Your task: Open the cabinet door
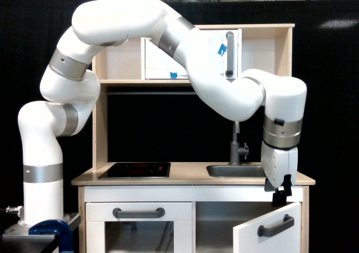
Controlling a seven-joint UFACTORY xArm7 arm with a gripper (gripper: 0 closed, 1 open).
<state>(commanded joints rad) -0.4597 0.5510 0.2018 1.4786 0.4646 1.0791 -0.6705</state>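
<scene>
The cabinet door [269, 231] is standing open at the lower right of the toy kitchen; its plain white panel is swinging outward, top edge slanting upward toward the exterior view's right; its dark-grey bar handle is showing tilted likewise; nothing is touching it.

Cabinet door [269, 230] at lower right of frame is swung open, bar handle [276, 225] tilted. Gripper [279, 195] hangs just above the door's top edge, clear of the handle, in front of the counter [190, 175] edge near the sink [234, 170]. Jaw state unclear.
</scene>
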